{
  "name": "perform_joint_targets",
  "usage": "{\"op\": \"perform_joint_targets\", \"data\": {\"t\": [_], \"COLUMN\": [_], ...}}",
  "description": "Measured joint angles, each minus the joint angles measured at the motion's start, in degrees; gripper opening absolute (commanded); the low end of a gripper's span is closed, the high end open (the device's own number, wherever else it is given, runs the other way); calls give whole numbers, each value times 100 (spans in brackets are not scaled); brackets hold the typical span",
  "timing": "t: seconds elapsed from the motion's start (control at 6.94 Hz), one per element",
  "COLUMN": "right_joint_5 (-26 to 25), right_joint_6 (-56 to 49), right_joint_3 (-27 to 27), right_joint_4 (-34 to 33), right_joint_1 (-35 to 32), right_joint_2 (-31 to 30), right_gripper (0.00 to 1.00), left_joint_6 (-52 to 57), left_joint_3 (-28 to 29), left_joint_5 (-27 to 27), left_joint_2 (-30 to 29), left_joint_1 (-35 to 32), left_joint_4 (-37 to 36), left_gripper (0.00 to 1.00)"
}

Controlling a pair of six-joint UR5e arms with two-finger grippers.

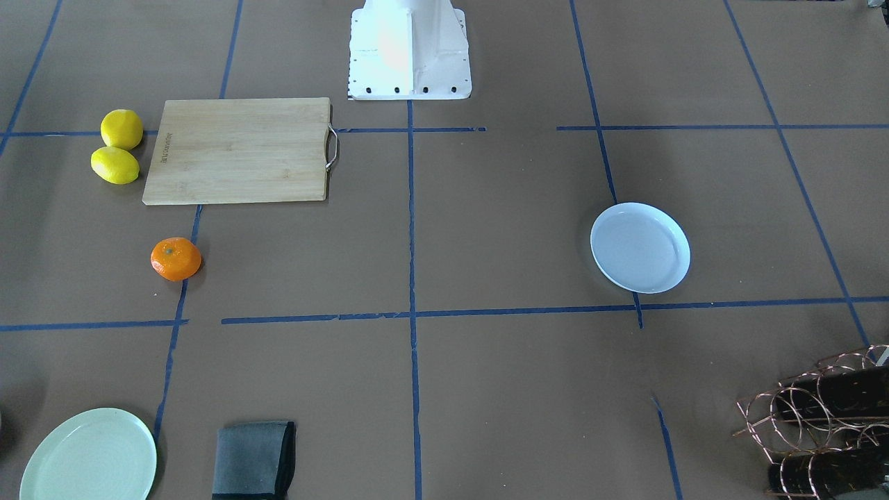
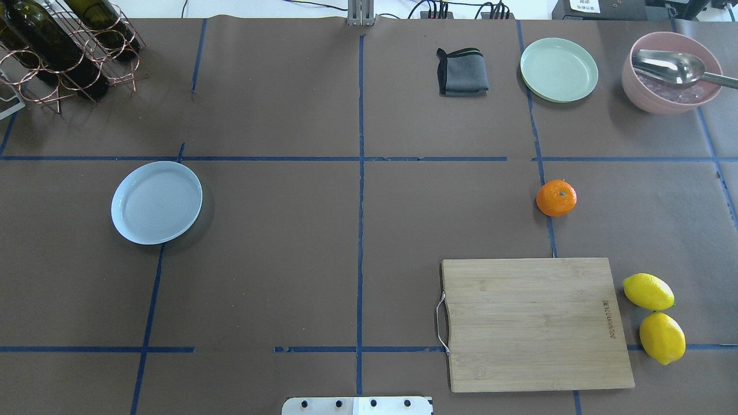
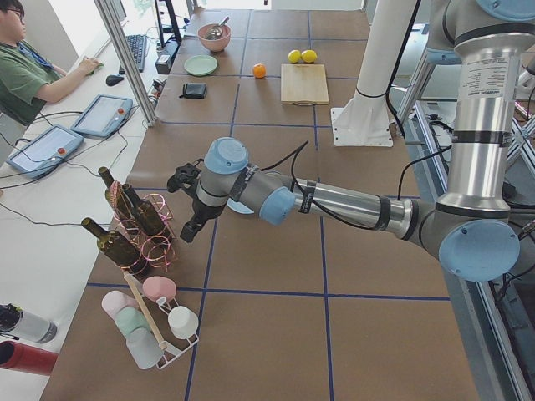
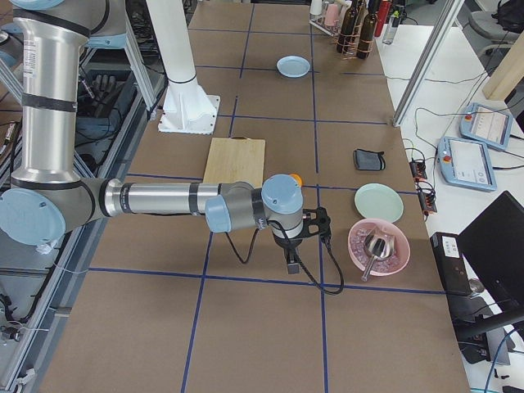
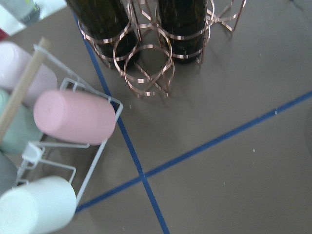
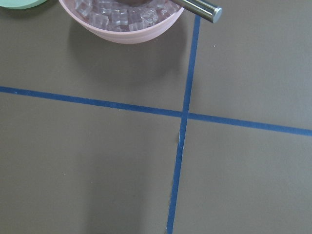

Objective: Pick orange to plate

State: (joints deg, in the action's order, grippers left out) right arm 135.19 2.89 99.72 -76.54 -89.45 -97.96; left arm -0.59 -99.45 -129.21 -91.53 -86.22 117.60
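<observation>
The orange (image 2: 556, 197) lies on the brown table on my right side, just beyond the wooden cutting board (image 2: 536, 323); it also shows in the front view (image 1: 176, 259). The bluish-white plate (image 2: 156, 202) sits empty on my left side (image 1: 640, 247). Neither arm appears in the overhead or front views. My left gripper (image 3: 191, 232) hangs near the wine rack, seen only from the side. My right gripper (image 4: 292, 260) hovers beside the pink bowl, short of the orange (image 4: 295, 178). Both are open.
Two lemons (image 2: 654, 317) lie right of the board. A green plate (image 2: 558, 69), a folded grey cloth (image 2: 462, 72) and a pink bowl (image 2: 669, 95) of ice with a spoon stand at the far right. A copper rack of bottles (image 2: 63, 52) fills the far left corner.
</observation>
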Motion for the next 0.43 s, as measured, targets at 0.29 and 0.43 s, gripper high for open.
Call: {"op": "perform_joint_targets", "data": {"t": [0.29, 0.43], "right_joint_5": [20, 19], "right_joint_6": [89, 105], "right_joint_3": [-11, -4], "right_joint_4": [566, 662], "right_joint_1": [12, 21], "right_joint_2": [-140, -161], "right_gripper": [100, 100], "left_joint_6": [-637, -944], "left_joint_3": [134, 167], "left_joint_5": [-1, 26], "left_joint_2": [51, 154], "left_joint_1": [243, 789], "left_joint_4": [1248, 1626], "left_gripper": [100, 100]}}
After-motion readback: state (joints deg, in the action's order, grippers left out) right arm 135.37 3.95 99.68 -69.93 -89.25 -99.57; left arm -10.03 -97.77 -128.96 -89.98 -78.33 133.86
